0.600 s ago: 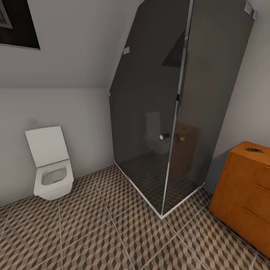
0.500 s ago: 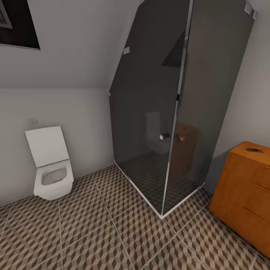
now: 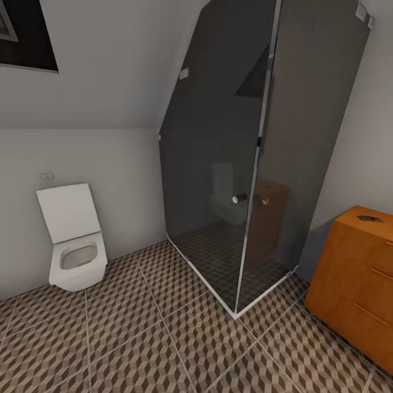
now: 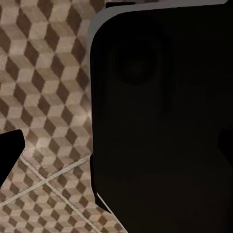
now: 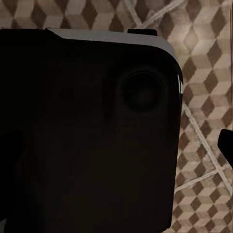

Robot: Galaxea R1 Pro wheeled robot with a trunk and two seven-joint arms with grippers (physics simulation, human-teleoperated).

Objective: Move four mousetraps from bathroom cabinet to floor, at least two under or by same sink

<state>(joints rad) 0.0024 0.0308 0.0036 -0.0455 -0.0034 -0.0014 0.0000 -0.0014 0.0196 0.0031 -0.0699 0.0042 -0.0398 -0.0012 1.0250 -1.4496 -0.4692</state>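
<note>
Approach step: one small dark-wired mousetrap [image 3: 369, 219] lies on the orange-brown wooden cabinet [image 3: 355, 273], near its back edge. Next, drive closer. Pincer states cannot be told.

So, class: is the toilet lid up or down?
Up. The toilet lid stands raised against the wall, leaving the bowl's inside exposed.

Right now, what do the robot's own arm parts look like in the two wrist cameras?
Each wrist view shows a big matte-black housing with rounded corners, a thin grey edge and a shallow round recess: left, right. A small black tip pokes in over the cube-patterned floor tiles.
</note>
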